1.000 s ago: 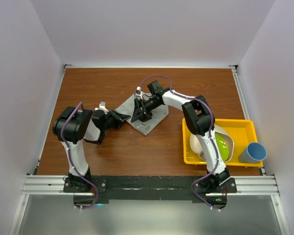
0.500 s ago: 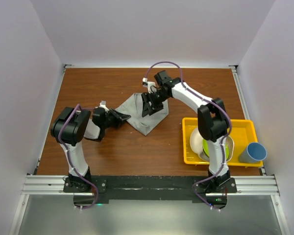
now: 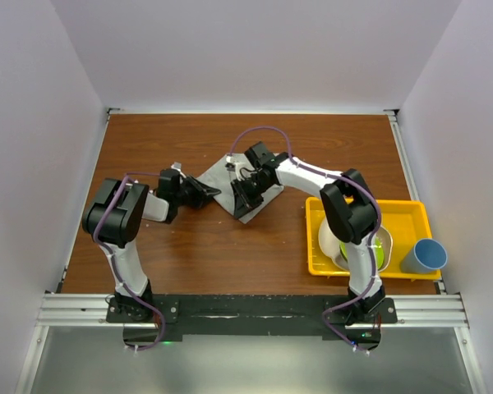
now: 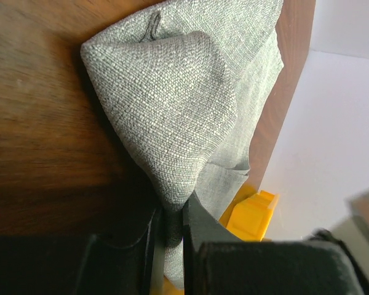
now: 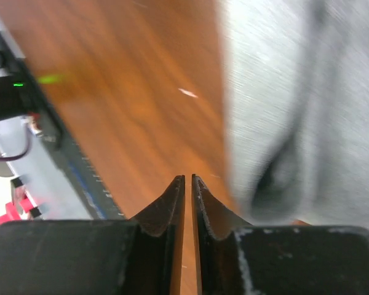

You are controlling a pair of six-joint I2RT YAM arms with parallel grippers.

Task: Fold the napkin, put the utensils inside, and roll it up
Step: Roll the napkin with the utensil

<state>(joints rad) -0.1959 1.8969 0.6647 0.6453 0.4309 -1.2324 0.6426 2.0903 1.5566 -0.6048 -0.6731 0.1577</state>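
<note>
The light grey napkin [image 3: 218,175] lies bunched at the middle of the table, partly under the right arm. My left gripper [image 3: 207,195] is at its left corner. In the left wrist view this gripper [image 4: 171,215] is shut on a pinched fold of the napkin [image 4: 172,110], which rises in a peak above the wood. My right gripper [image 3: 245,194] hovers over the napkin's near left edge. In the blurred right wrist view it [image 5: 188,178] is shut with nothing between the jaws, and the napkin [image 5: 295,92] is to their right. The utensils are out of view.
A yellow tray [image 3: 411,207] at the right holds a white bowl [image 3: 333,240] and a green dish [image 3: 370,246]. A blue cup [image 3: 425,255] stands inside the tray at its right end. The tray's corner [image 4: 252,212] shows behind the napkin in the left wrist view.
My right gripper has shut and swung out and back over the napkin's near side. The left gripper, still holding the corner, has shifted slightly away from me. The napkin has drawn narrower.
</note>
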